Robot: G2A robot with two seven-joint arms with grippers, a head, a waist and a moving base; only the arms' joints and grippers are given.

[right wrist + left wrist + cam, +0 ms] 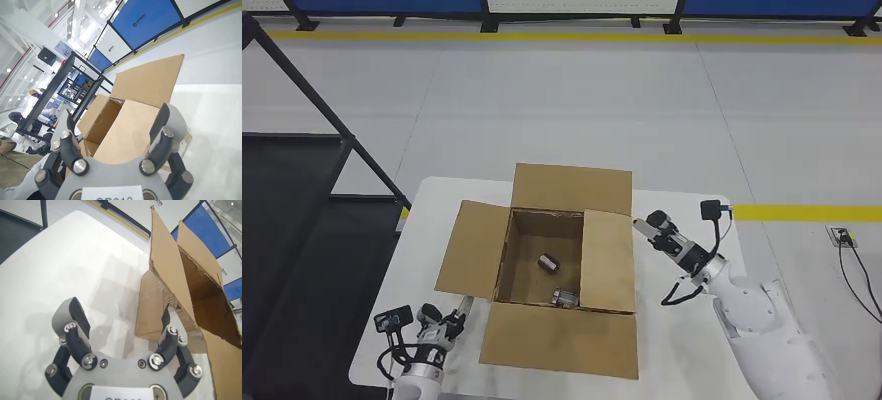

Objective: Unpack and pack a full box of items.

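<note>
**A:** Where is your box, and what are your tools doing?

**B:** Your box stands open in the middle of the tabletop; two small dark pieces lie on its floor, the middle piece well clear of the walls, the near piece close against the near wall; they are too small to say what they are. Your left tool hangs by the box's near left corner, spread wide and empty; your right tool sits just outside the right flap, also wide and holding nothing.

**A:** How will those pieces handle?

**B:** I judge them light and hard, so a firm pinch should not hurt them; they look roundish, so a glancing touch may send one rolling; close across the body from straight above rather than at an end.

**A:** And the box itself?

**B:** Light cardboard, I think; it will likely slide on the smooth tabletop if you nudge a wall, and the flaps will bend rather than resist; the right flap stands near your path down, so come in over the open middle; the near piece leaves you little room beside the wall.
</note>
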